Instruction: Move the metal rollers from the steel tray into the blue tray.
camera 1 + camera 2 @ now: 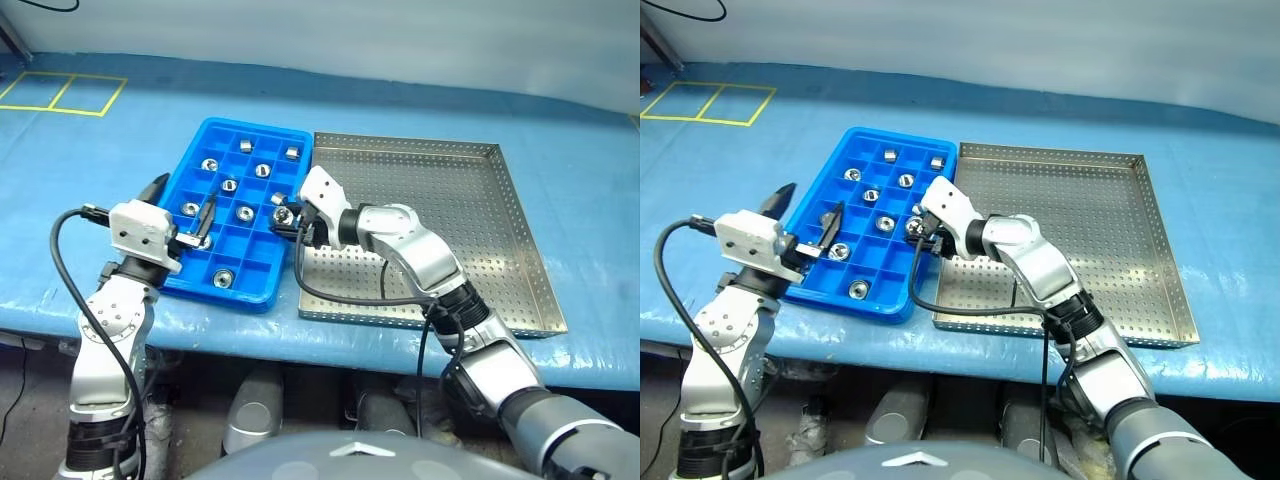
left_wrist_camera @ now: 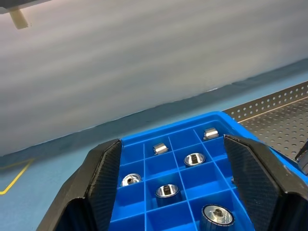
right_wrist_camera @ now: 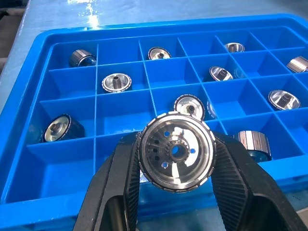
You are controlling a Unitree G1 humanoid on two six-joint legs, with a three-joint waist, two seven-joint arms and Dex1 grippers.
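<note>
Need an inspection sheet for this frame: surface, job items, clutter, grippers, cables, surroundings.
Surface: blue-covered table.
Job's things: steel tray shows no rollers on its perforated floor; blue tray beside it, with rollers in several compartments.
Clutter: nothing seen.
Grippers: right gripper shut on a roller, over the blue tray's edge nearest the steel tray; left gripper open, empty, over the blue tray's opposite side.
Cables: black cable loops from the right wrist across the steel tray.
Surroundings: yellow tape lines on the far-left cover.

We see silver-grey jointed arms with white wrist housings, black ribbed fingers on the left gripper [image 1: 186, 212] and right gripper [image 3: 176, 179], and looping black cables.
</note>
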